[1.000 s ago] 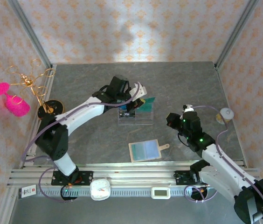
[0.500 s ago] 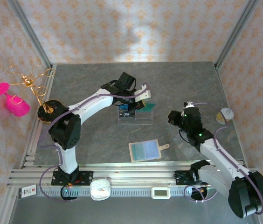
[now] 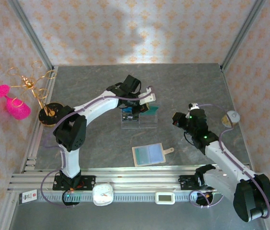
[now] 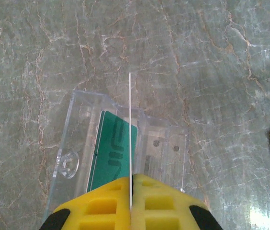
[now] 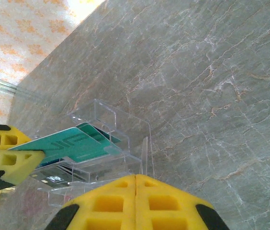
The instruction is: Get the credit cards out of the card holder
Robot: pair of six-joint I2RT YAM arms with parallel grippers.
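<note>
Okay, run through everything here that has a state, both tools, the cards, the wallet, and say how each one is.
left tool: shut on the held card
right tool: shut, empty
held card: teal, pinched on edge over the clear tray
other card: teal, lying in the clear tray
wallet: open, flat on the table

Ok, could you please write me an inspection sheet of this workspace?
Surface: grey marbled table.
Job's things: card holder lying open; one teal card in the clear tray.
Clutter: gold wire stand, pink glasses, white disc, small clock on the front rail.
Grippers: left gripper shut on a credit card over the tray; right gripper shut, holding nothing.
Cables: purple cables along both arms.
Surroundings: patterned walls, metal frame posts.
</note>
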